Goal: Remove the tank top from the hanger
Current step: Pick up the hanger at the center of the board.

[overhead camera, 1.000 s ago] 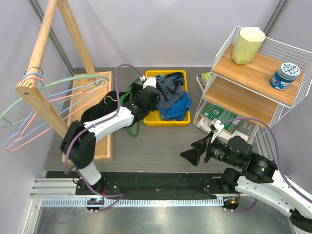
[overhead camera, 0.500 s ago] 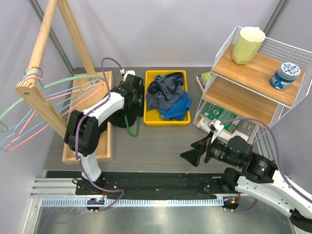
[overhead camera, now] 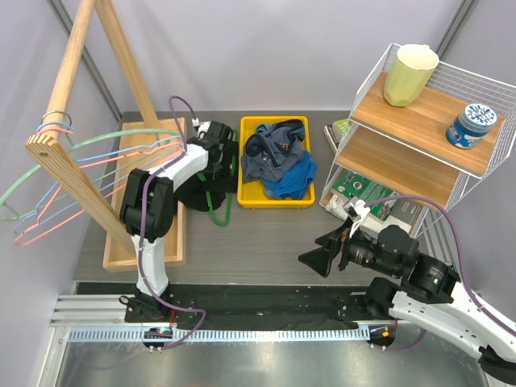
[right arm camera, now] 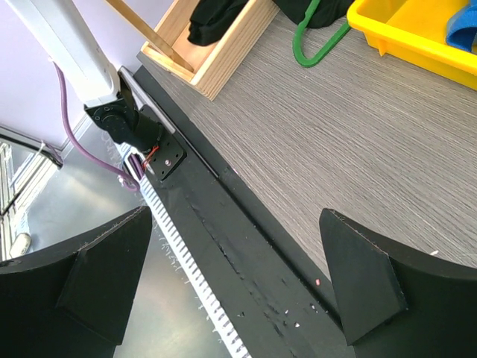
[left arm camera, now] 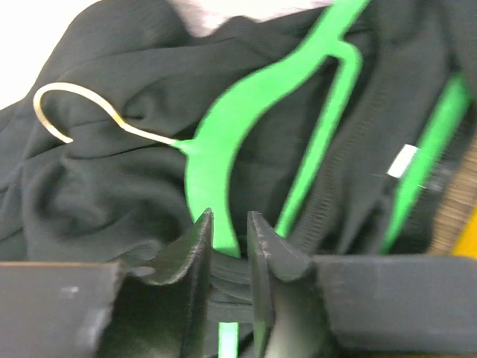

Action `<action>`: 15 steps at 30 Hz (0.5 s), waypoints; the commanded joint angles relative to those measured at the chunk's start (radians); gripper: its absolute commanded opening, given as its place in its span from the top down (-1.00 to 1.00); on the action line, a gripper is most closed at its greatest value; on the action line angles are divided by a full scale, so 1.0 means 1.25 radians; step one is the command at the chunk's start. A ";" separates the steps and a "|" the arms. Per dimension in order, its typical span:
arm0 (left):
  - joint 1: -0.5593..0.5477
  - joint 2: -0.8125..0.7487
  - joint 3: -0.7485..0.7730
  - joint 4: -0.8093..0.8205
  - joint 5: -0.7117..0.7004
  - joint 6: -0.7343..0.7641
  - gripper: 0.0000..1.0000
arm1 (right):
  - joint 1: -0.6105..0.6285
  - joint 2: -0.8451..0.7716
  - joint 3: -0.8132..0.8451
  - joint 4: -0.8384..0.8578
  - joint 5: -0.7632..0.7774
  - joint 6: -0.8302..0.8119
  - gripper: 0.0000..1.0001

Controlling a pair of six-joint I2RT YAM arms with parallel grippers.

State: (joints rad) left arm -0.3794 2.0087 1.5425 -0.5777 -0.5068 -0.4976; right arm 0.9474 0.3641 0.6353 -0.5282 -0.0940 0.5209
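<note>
The black tank top point(overhead camera: 192, 197) lies crumpled on the table between the wooden base and the yellow bin, still threaded on a green hanger point(overhead camera: 218, 211). My left gripper point(overhead camera: 216, 150) is down on the garment's far end. In the left wrist view its jaws point(left arm camera: 227, 218) stand nearly together with nothing pinched between them, right over the green hanger point(left arm camera: 223, 149) near its metal hook. My right gripper point(overhead camera: 314, 260) hovers wide open above the table's near edge, its fingers point(right arm camera: 235, 216) holding nothing. The right wrist view catches the tank top point(right arm camera: 216, 19) and hanger point(right arm camera: 313, 45) far off.
A yellow bin point(overhead camera: 274, 203) with blue and grey clothes stands right of the tank top. A wooden rack base point(overhead camera: 165, 242) with leaning posts carries several wire hangers point(overhead camera: 89, 161) at left. A wire shelf point(overhead camera: 419, 121) with a cup point(overhead camera: 409, 74) and a tin point(overhead camera: 474, 125) is at right.
My left arm drew back from the bin's edge to the tank top's far end; its jaws widened a little. The rack's hangers swung. The right arm stayed still.
</note>
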 commanded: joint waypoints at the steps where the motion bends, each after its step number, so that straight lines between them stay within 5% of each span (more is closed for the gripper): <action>1: 0.021 0.012 0.030 -0.036 -0.050 -0.051 0.37 | 0.003 -0.003 0.002 0.038 -0.009 -0.013 -0.99; 7: 0.022 0.002 0.006 -0.031 -0.066 -0.095 0.03 | 0.003 0.001 0.001 0.040 -0.009 -0.015 -0.99; 15: 0.029 0.045 0.034 -0.026 -0.057 -0.095 0.16 | 0.003 0.002 0.002 0.038 -0.012 -0.015 -0.99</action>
State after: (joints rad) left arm -0.3511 2.0327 1.5429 -0.6186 -0.5568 -0.5961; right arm 0.9474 0.3645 0.6353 -0.5240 -0.0994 0.5175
